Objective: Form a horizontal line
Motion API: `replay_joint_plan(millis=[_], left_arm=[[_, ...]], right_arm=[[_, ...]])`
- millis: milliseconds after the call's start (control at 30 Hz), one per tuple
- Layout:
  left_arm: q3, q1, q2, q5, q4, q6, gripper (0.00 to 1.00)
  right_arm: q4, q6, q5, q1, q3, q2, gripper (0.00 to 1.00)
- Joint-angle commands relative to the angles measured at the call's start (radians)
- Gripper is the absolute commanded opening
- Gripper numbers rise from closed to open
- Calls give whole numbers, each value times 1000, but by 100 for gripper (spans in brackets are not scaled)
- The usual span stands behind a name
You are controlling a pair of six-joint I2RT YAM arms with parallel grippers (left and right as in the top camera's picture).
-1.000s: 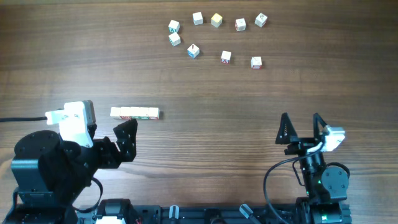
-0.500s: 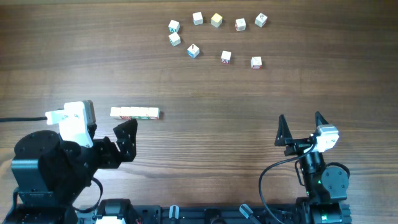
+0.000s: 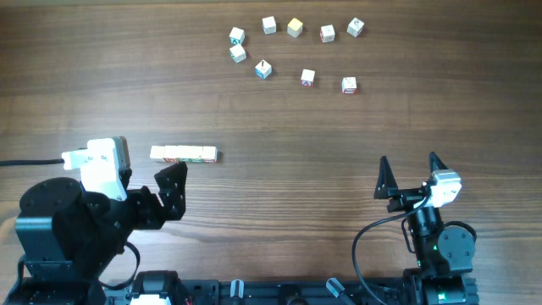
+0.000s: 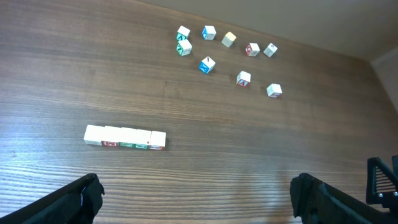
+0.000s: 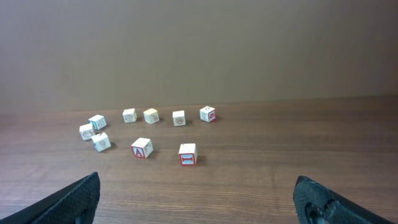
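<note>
The horizontal line (image 3: pixel 184 153) is a straight bar of whitish cubes lying edge to edge on the left of the wooden table; in the left wrist view the line (image 4: pixel 125 137) shows red and green face marks. My left gripper (image 3: pixel 149 182) is just in front of the line, open and apart from it, with nothing between its fingers (image 4: pixel 198 190). My right gripper (image 3: pixel 410 165) stands open at the front right, far from the line, which is out of the right wrist view; its jaws (image 5: pixel 198 190) are wide apart over bare wood.
Several loose cubes (image 3: pixel 294 27) lie scattered at the back centre of the table, also seen in the left wrist view as loose cubes (image 4: pixel 242 78) and in the right wrist view as loose cubes (image 5: pixel 187 154). A black cable (image 3: pixel 25 161) runs off the left edge.
The right wrist turned slightly in place early in the second and has stayed still since. The left arm and all cubes have not moved.
</note>
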Motion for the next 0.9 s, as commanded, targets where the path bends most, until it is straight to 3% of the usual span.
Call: replay_joint_plan(millis=[0, 167, 300, 633, 867], left_arm=[[-3, 0, -3, 9, 3, 1, 100], [-3, 0, -3, 8, 2, 1, 100], [-3, 0, -3, -97, -23, 35, 100], [-7, -29, -11, -16, -64, 4, 100], [-137, -29, -166, -76, -23, 5, 100]], right_arm=[[2, -18, -20, -6, -1, -15, 100], [2, -18, -19, -6, -1, -15, 100], [2, -18, -19, -6, -1, -15, 100], [2, -18, -19, -6, -1, -15, 100], [2, -18, -20, -6, -1, -15, 100]])
